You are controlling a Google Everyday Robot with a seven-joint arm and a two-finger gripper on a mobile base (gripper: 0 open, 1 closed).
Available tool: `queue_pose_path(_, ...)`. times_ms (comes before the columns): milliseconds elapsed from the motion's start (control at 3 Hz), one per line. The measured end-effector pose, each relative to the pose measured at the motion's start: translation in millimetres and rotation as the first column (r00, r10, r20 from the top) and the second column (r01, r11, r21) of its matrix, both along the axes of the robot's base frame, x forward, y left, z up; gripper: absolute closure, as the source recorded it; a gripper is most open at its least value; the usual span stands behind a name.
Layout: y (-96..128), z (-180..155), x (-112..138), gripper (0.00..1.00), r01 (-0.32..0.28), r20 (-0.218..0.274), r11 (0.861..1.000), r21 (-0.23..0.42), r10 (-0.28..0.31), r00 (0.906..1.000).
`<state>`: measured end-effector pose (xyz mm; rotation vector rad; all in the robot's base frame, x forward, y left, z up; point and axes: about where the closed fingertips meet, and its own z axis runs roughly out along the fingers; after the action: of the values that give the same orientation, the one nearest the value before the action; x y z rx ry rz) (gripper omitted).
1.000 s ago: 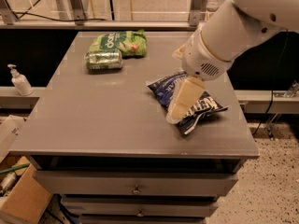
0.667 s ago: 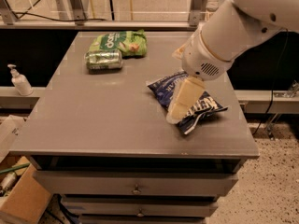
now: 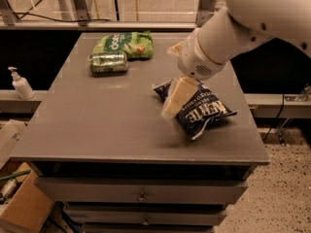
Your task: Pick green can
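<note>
One gripper (image 3: pixel 176 100) hangs from the white arm (image 3: pixel 233 28) over the right half of the grey table (image 3: pixel 97 130), low above the left end of a dark blue chip bag (image 3: pixel 206 111). I cannot tell from this angle how far it stands open, and nothing shows as held in it. The chip bag lies crumpled beneath it and stretches toward the right edge.

From the gripper, the green can (image 3: pixel 108 62) lies off to the left and toward the far edge, well apart, with bare tabletop between (nothing sits on the straight line). The can is on its side near the far-left corner, its long axis running roughly along the far edge, left to right. Just behind it, touching or nearly so, lies a flat green snack bag (image 3: pixel 125 43), nearer the far edge.

As I judge it, the coming move is a reach left and away. The grip should come across the can's short width, from its near and far sides, keeping clear of the snack bag behind.
</note>
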<state>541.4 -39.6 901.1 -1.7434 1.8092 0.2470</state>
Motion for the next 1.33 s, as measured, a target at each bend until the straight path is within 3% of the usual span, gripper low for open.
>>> queue_pose_path(667, 48.6, -15.3, 63.6, 0.00, -0.052, 0.045, 0.996, 0.071, 0.049, 0.9978)
queue_pose_path(1333, 102.7, -18.4, 110.9, 0.00, -0.123, 0.089, 0.988, 0.098, 0.115, 0.9894)
